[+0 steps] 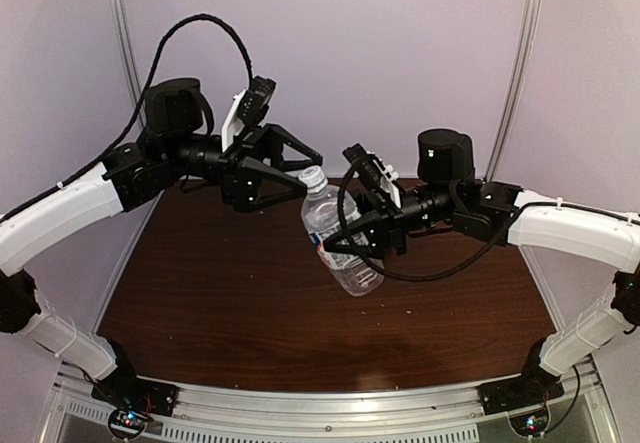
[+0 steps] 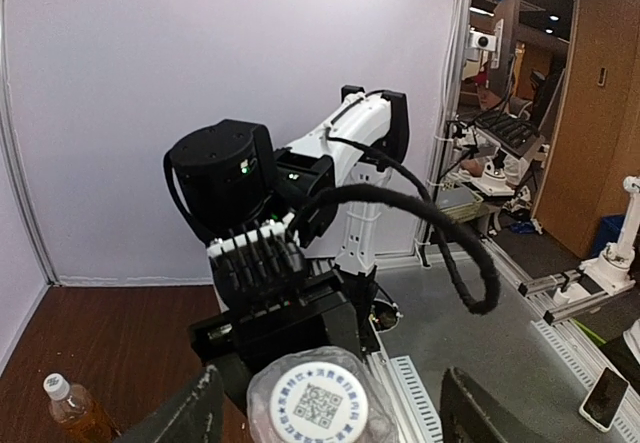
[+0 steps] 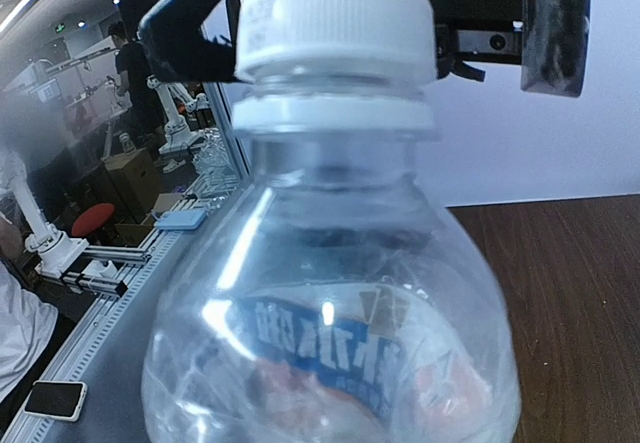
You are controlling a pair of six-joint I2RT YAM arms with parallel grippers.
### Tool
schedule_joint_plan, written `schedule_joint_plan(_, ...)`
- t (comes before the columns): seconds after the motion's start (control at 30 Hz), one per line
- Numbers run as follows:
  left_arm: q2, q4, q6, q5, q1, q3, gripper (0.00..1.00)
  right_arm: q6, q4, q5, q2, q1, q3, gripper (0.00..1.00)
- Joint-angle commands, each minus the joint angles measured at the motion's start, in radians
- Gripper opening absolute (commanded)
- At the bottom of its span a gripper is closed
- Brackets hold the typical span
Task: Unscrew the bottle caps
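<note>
above the table (image 1: 220,303), the right gripper (image 1: 348,241) clamps the tilted clear bottle (image 1: 322,211) by its body. its white cap (image 3: 335,18) sits between the spread, open fingers of the left gripper (image 1: 312,175). 1 capped amber bottle (image 2: 78,413) rests on the table.

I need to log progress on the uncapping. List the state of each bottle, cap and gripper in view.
clear bottle: lifted off the table, tilted, gripped by its body.
clear bottle's cap: on the neck.
right gripper: shut on the clear bottle.
left gripper: open, fingers either side of the clear bottle's cap, not clamping it.
amber bottle: on the table, untouched.
amber bottle's cap: on.
</note>
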Motion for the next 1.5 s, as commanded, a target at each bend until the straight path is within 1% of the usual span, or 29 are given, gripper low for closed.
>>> schedule_joint_plan(0.0,0.04,0.101,-0.04,0.085,0.008,0.029,0.71,0.029,0.051,-0.036,0.005,0.006,0.03,0.45)
schedule_joint_plan(0.13,0.056,0.181,-0.1,0.114,0.008,0.009,0.61,0.029,0.053,-0.027,0.009,0.006,0.029,0.44)
schedule_joint_plan(0.27,0.055,0.216,-0.122,0.122,0.008,-0.012,0.59,0.028,0.054,-0.023,0.012,0.006,0.023,0.44)
schedule_joint_plan(0.33,0.055,0.222,-0.128,0.12,0.008,-0.018,0.59,0.028,0.054,-0.02,0.014,0.006,0.023,0.44)
schedule_joint_plan(0.73,0.067,0.232,-0.135,0.114,0.008,-0.038,0.41,0.025,0.049,-0.008,0.011,0.006,0.018,0.43)
schedule_joint_plan(0.93,0.061,0.232,-0.146,0.084,0.009,-0.043,0.33,0.018,0.043,0.017,0.003,0.004,0.007,0.43)
schedule_joint_plan(1.1,0.047,0.235,-0.169,0.051,0.008,-0.051,0.26,-0.002,0.021,0.069,-0.007,0.004,0.003,0.42)
schedule_joint_plan(1.2,0.031,0.22,-0.178,-0.004,0.008,-0.061,0.24,-0.012,0.004,0.124,-0.016,0.001,0.001,0.42)
schedule_joint_plan(1.3,0.009,0.189,-0.18,-0.088,0.008,-0.064,0.23,-0.012,-0.013,0.22,-0.023,0.001,0.001,0.41)
schedule_joint_plan(1.4,-0.007,0.156,-0.199,-0.23,0.007,-0.058,0.22,-0.011,-0.044,0.343,-0.027,0.001,-0.001,0.41)
schedule_joint_plan(1.47,-0.012,0.12,-0.226,-0.348,0.005,-0.045,0.18,-0.011,-0.042,0.41,-0.027,0.002,-0.004,0.41)
